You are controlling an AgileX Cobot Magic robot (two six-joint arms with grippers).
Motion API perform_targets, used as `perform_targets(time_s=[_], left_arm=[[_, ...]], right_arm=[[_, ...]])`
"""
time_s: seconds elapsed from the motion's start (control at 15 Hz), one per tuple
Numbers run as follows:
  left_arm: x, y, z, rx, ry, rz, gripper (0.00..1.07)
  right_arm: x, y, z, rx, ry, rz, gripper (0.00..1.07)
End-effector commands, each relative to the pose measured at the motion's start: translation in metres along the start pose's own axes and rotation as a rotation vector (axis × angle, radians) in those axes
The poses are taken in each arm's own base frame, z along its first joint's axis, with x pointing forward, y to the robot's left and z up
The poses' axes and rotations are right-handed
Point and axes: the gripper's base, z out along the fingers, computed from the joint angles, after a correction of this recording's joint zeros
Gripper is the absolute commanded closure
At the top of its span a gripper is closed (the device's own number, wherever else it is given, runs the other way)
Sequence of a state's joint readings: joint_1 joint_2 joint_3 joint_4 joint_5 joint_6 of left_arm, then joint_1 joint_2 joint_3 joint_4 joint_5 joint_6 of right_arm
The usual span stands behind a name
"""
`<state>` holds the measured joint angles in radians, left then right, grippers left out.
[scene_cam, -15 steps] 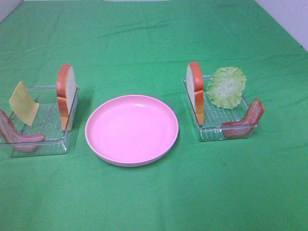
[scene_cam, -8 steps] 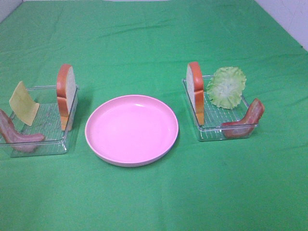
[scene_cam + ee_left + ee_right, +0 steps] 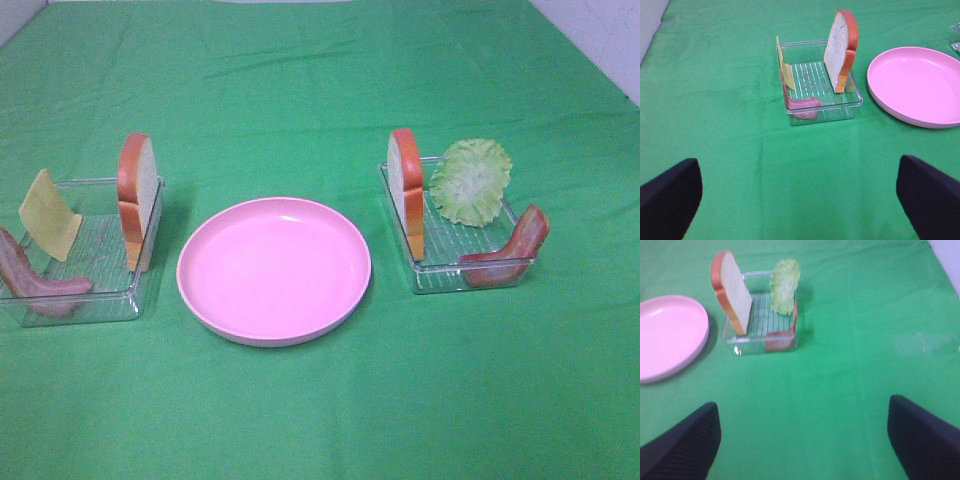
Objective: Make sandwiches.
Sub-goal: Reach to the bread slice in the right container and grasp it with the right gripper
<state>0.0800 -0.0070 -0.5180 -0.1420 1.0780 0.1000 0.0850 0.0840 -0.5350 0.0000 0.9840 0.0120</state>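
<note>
The left gripper (image 3: 797,165) hung above the green cloth (image 3: 320,80) with its jaws spread wide, gripping nothing. Near the left edge, the left tray (image 3: 100,300) held the left bacon strip (image 3: 40,280), a cheese slice (image 3: 48,215) and the upright left bread slice (image 3: 138,195). The pink plate (image 3: 273,268) lay in the middle. Toward the right edge, the right tray (image 3: 440,280) held the upright right bread slice (image 3: 406,195), a lettuce leaf (image 3: 470,180) and the right bacon strip (image 3: 510,250). So the sandwiches were not yet stacked. The right gripper (image 3: 802,405) was also spread wide.

I count two clear trays (image 3: 100,252) (image 3: 440,272), two bread slices (image 3: 138,195) (image 3: 405,190) (one per tray), two bacon strips (image 3: 40,285) (image 3: 510,255), one cheese slice (image 3: 48,215), one lettuce leaf (image 3: 470,182) and one pink plate (image 3: 273,270).
</note>
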Motion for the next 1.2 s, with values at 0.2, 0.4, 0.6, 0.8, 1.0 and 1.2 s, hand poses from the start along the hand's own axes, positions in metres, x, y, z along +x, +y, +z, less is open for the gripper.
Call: perform_targets(time_s=[0.2,0.4,0.6,0.8,1.0,1.2], left_arm=[[0.000,0.000,0.001,0.000,0.006,-0.001,0.07],[0.000,0.000,0.001,0.000,0.006,-0.001,0.07],[0.000,0.000,0.001,0.000,0.006,-0.001,0.07],[0.000,0.000,0.001,0.000,0.006,-0.001,0.07],[0.000,0.000,0.001,0.000,0.006,-0.001,0.07],[0.000,0.000,0.001,0.000,0.006,-0.001,0.07]], right_arm=[[-0.057,0.001,0.024,0.000,-0.020,0.019,0.20],[-0.109,0.001,0.067,0.003,0.150,0.011,0.20],[-0.144,0.002,0.107,-0.002,0.288,0.018,0.20],[-0.156,0.003,0.158,-0.007,0.393,0.009,0.20],[-0.178,0.036,0.213,-0.114,0.512,-0.126,0.20],[-0.194,0.082,0.256,-0.147,0.604,-0.179,0.20]])
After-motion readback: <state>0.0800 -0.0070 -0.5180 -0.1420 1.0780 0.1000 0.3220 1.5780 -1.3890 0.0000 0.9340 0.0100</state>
